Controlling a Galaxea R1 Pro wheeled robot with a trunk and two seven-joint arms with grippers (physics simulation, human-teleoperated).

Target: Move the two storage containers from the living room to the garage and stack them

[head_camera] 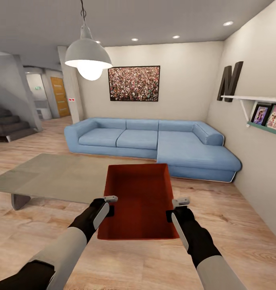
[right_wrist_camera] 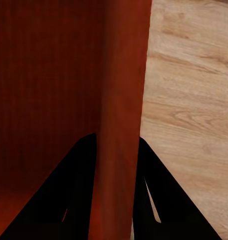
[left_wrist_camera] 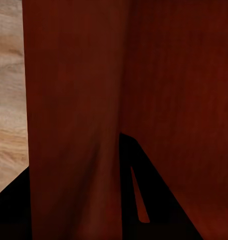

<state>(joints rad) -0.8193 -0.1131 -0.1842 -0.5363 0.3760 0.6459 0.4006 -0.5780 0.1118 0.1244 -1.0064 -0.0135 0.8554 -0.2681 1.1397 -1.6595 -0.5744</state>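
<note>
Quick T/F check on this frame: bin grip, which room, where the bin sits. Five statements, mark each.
1. Both pincers clamp opposite walls of the storage container: left pincer, right pincer. True.
2. The container is resting on the grey table. False: it is held up in front of the robot.
3. The robot is in the garage. False: wood plank floor and blue sofa show.
4. The container is empty. True.
5. A second container sits on the sofa. False: the sofa is bare.
</note>
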